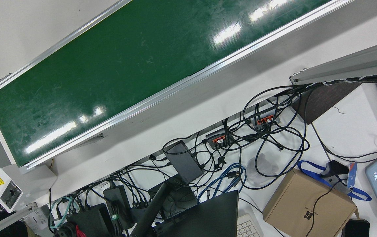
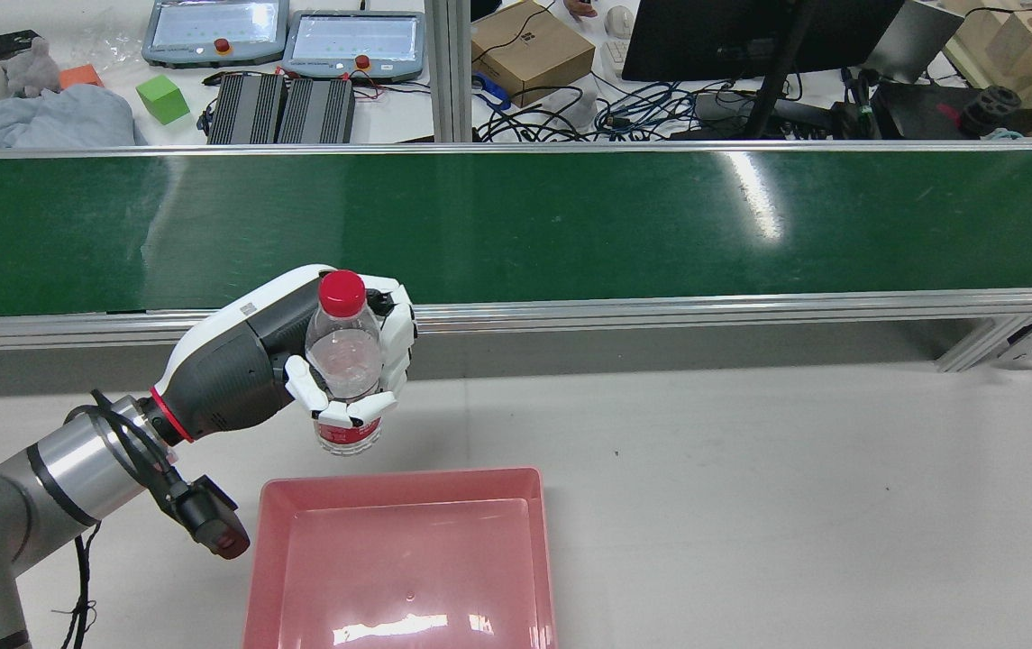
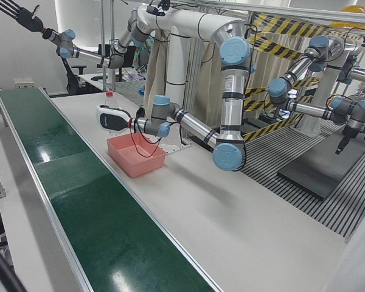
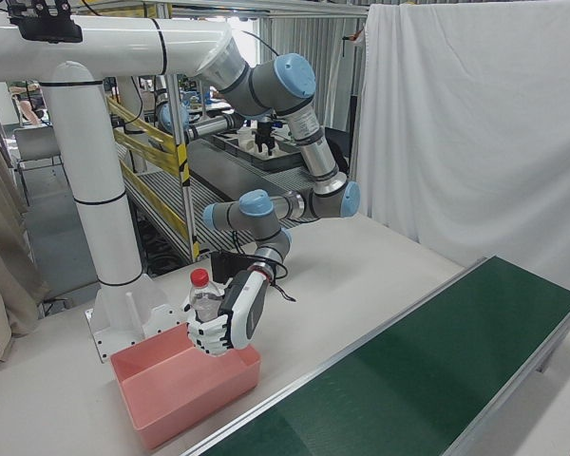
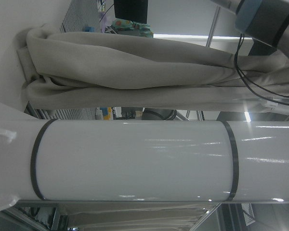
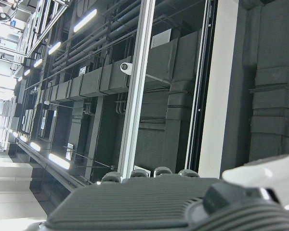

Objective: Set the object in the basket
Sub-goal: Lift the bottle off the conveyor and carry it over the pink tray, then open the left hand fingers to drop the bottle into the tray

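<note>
Water bottle (image 2: 344,361) upright in left hand (image 2: 299,356), beside pink basket (image 2: 403,559), green conveyor (image 2: 570,225) behind

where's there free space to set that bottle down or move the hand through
The pink basket is bare inside, just below the left hand and its bottle. The white table right of the basket, up to the conveyor rail, is bare too, as is the green belt. The desk beyond the belt is crowded with cables and boxes.
</note>
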